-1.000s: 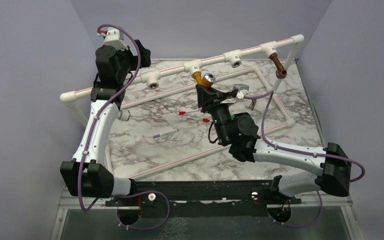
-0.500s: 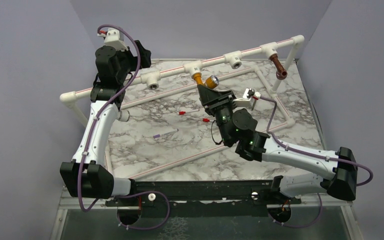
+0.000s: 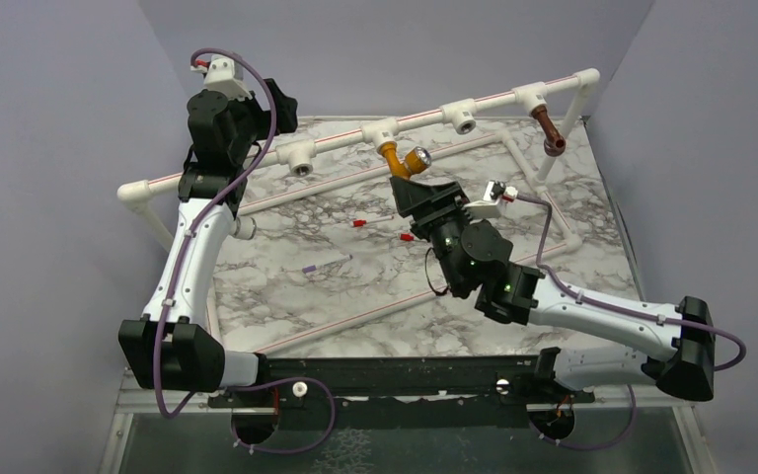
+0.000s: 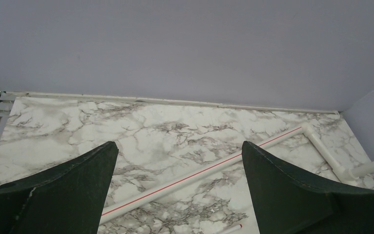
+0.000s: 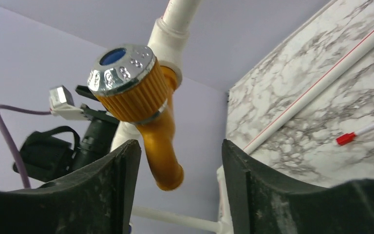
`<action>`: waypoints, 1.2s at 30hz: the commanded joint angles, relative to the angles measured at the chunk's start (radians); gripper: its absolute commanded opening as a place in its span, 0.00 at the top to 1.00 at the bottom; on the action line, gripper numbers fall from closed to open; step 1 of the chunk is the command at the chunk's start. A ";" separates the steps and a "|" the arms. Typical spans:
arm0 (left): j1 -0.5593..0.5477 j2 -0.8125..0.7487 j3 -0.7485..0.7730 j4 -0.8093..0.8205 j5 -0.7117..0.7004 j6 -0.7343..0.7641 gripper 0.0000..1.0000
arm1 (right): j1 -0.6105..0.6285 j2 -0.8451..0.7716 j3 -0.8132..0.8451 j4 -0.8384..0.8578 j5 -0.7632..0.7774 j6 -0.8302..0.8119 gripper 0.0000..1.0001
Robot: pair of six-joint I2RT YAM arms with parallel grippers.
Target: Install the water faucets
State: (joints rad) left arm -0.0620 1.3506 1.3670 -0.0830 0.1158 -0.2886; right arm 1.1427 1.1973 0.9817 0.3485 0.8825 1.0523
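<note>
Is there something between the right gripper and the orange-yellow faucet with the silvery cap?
Nothing visible. The orange-yellow faucet with silvery round cap, hanging from its white pipe tee, faces the open right gripper directly.

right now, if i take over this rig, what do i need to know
The left gripper is open and empty, parked high at the back left.
The right gripper is open. The orange faucet sits just ahead of its jaws, not gripped.
Done: the orange faucet hangs from a tee on the raised white pipe, and the brown faucet hangs near its far right end.
Left: two tee outlets are bare, with no spare faucet in view. How tight either faucet sits cannot be told.
</note>
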 commanded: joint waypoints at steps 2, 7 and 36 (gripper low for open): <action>0.039 0.057 -0.072 -0.141 0.025 -0.001 0.01 | 0.014 -0.097 -0.036 0.005 0.004 -0.283 0.24; 0.039 0.059 -0.072 -0.141 0.026 -0.002 0.01 | 0.014 -0.186 -0.032 -0.012 -0.074 -0.620 0.21; 0.039 0.065 -0.072 -0.141 0.032 -0.003 0.01 | 0.014 -0.220 0.077 -0.385 -0.527 -2.664 0.22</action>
State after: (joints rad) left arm -0.0605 1.3525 1.3666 -0.0784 0.1162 -0.2886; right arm 1.1511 0.9428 1.0618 -0.0036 0.3462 -1.2362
